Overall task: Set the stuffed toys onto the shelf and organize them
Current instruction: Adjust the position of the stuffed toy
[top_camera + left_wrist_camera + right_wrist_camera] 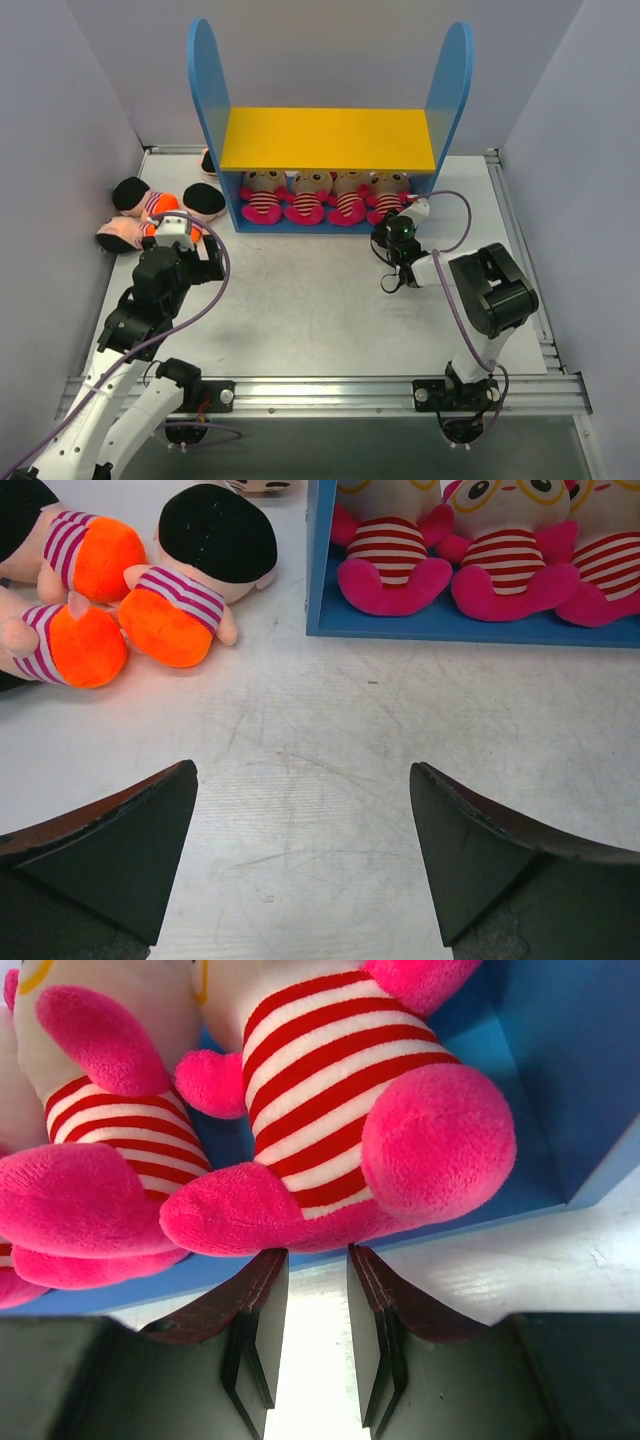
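Far left, on the table (320, 320): heap of orange-bottomed toys (150, 207), three together, close beside the shelf's left side panel. A fourth toy (207, 160) partly hidden behind the left side panel (207, 90). None shelved yet. Short plush, round black-capped heads, purple-and-white striped middles, bright orange seats.

Just near of the heap: left gripper (300, 780), spread wide, holding nothing. Dark wedge-shaped fingers, scuffed matte faces.

Centre: shelf (450, 90), rigid smooth panels, blue round-topped sides. Flat yellow upper board (328, 138) bare; blue base (470, 628) filled. Four pink striped toys (320, 200) seated in a row on the base, shoulder to shoulder, facing near. Fleecy magenta feet, red-and-white striped bellies.

Right: right gripper (317, 1260), drawn to a narrow slit, nothing between. Tips at the near lip of the base, just under the rightmost striped toy (340, 1120); whether touching, impossible to tell.

Judged about half done: lower level complete, upper board and the orange-bottomed group outstanding.
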`<act>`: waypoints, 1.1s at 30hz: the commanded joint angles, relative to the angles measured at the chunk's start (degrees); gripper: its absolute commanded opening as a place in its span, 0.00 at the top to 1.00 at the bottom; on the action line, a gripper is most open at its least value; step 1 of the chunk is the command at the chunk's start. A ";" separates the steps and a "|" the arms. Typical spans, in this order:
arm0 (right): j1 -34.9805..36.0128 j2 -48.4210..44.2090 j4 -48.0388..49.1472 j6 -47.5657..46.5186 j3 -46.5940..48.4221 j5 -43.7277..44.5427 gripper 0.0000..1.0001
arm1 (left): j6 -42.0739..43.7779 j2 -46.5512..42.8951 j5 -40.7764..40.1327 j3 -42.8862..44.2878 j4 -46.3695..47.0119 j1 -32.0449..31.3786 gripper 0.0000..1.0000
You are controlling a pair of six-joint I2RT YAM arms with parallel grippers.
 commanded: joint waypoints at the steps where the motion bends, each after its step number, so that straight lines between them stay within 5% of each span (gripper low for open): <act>1: -0.46 0.28 3.88 1.07 2.67 1.34 0.70 | 1.11 -0.35 0.16 -0.02 1.56 0.29 0.04; 23: 4.98 -10.88 -4.64 -5.43 2.49 0.99 0.66 | 1.11 -0.35 0.60 -0.02 1.65 0.38 0.04; 33: 6.83 -7.46 -4.21 -6.75 7.86 -0.50 0.57 | 1.11 -0.53 0.69 -0.19 1.65 0.47 0.04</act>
